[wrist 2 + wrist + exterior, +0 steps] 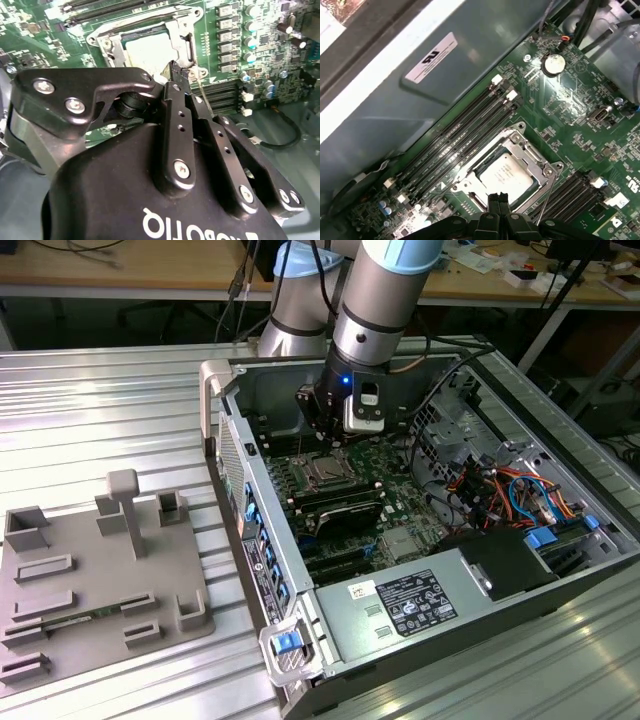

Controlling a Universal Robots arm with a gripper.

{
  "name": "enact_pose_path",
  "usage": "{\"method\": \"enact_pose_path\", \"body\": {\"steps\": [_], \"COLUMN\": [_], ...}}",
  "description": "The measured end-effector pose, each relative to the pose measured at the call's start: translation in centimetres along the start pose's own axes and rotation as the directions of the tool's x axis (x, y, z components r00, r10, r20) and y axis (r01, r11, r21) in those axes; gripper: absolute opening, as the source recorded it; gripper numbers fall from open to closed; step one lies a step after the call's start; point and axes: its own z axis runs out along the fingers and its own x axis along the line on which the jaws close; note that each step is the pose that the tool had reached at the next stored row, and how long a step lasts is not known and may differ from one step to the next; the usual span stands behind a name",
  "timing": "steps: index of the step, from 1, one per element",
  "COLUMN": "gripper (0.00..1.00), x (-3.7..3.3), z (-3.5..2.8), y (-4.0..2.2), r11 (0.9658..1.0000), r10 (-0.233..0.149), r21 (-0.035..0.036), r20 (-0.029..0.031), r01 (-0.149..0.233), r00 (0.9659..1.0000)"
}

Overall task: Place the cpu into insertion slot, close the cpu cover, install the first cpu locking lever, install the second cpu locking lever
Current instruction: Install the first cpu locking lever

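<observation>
The black two-fingered gripper (498, 196) is hanging low over the green motherboard (570, 120). Its jaws are pressed together and are gripping nothing that I can make out. The small square cpu (507, 175), with its silver-grey metal top, is lying seated in the square, silver-rimmed insertion slot (462, 186). The silver cut-out frame plate of the cpu cover (525, 148) is lying flat around it. A thin silver wire locking lever (545, 196) is standing just beside the jaw tips, though I cannot tell whether they are touching it.

Judging from this, a lever is being worked. The closed tips should be bearing on the wire itself, sweeping it down and sideways under its catch. They should not be pressing on the chip face or the long black memory slots (455, 145) nearby.
</observation>
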Motion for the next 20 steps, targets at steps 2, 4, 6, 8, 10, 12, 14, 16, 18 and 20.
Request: {"method": "enact_pose_path", "body": {"steps": [2, 4, 6, 8, 10, 12, 14, 16, 18, 20], "gripper": [0.11, 0.11, 0.11, 0.11, 0.11, 0.11, 0.11, 0.11, 0.11, 0.11], "x": [0.14, 0.15, 0.15, 0.15, 0.15, 0.15, 0.15, 0.15, 0.15, 0.16], "z": [0.01, 0.01, 0.01, 0.01, 0.01, 0.01, 0.01, 0.00, 0.01, 0.01], "y": [-0.18, -0.19, -0.19, -0.20, -0.20, -0.19, -0.19, -0.20, -0.19, -0.19], "r11": [1.0000, 1.0000, 1.0000, 1.0000, 1.0000, 1.0000, 1.0000, 1.0000, 1.0000, 0.9999], "r10": [-0.005, -0.007, -0.008, -0.009, -0.009, -0.009, -0.009, -0.009, -0.009, -0.012], "r21": [-0.0016, -0.0021, -0.0022, -0.0022, -0.0022, -0.0022, -0.0022, -0.0021, -0.0022, -0.0028], "r20": [-0.0015, -0.0021, -0.0022, -0.0022, -0.0022, -0.0022, -0.0022, -0.0022, -0.0022, -0.0027], "r01": [0.005, 0.007, 0.008, 0.009, 0.009, 0.009, 0.009, 0.009, 0.009, 0.012], "r00": [1.0000, 1.0000, 1.0000, 1.0000, 1.0000, 1.0000, 1.0000, 1.0000, 1.0000, 0.9999]}}
